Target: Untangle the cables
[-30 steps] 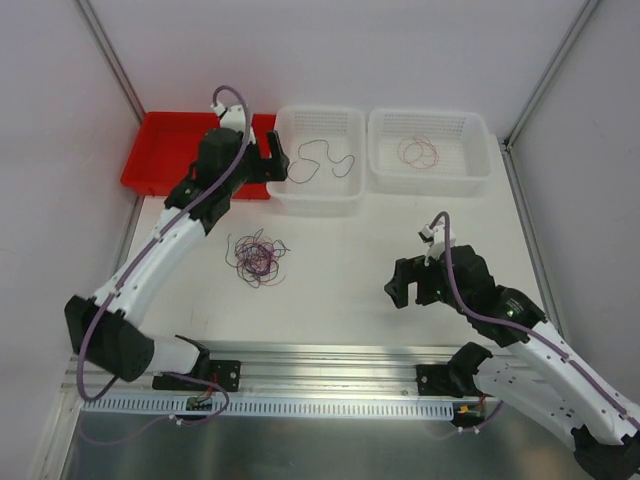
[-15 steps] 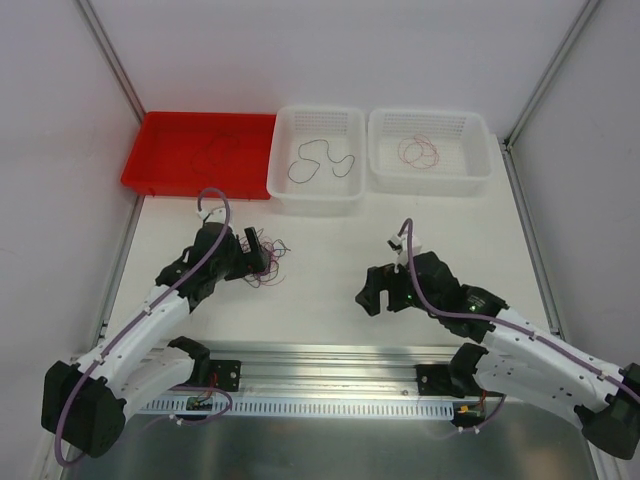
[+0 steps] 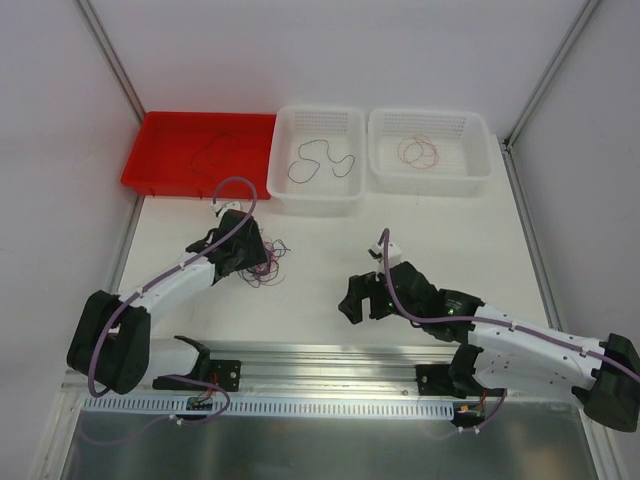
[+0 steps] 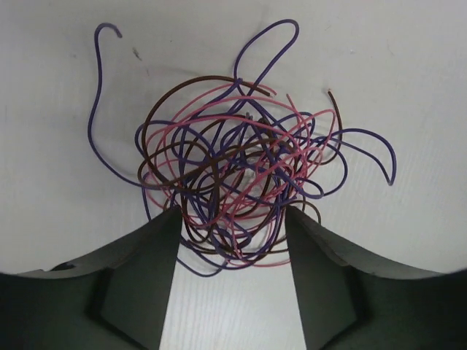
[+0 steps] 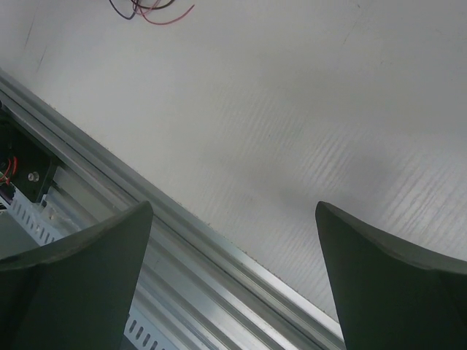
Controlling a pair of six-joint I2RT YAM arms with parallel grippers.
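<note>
A tangle of thin pink-red, purple and dark cables [image 3: 264, 264] lies on the white table left of centre. In the left wrist view the cables [image 4: 233, 168] fill the middle. My left gripper [image 4: 232, 219] is open, with its two fingertips on either side of the near edge of the tangle and a few loops between them; in the top view the left gripper [image 3: 250, 252] sits at the tangle's left side. My right gripper [image 3: 358, 297] is open and empty, low over the table's front edge; the right wrist view [image 5: 233, 211] shows only table and rail between its jaws.
A red tray [image 3: 160, 150] at the back left holds one dark cable. A middle white basket [image 3: 318, 195] holds a dark cable, and a right white basket [image 3: 430, 182] holds red ones. An aluminium rail [image 3: 330, 350] runs along the front edge. Loose cable ends [image 5: 149, 11] show in the right wrist view.
My left arm has swung back from the red tray and come down at the tangle. My right arm has moved left and toward the front edge.
</note>
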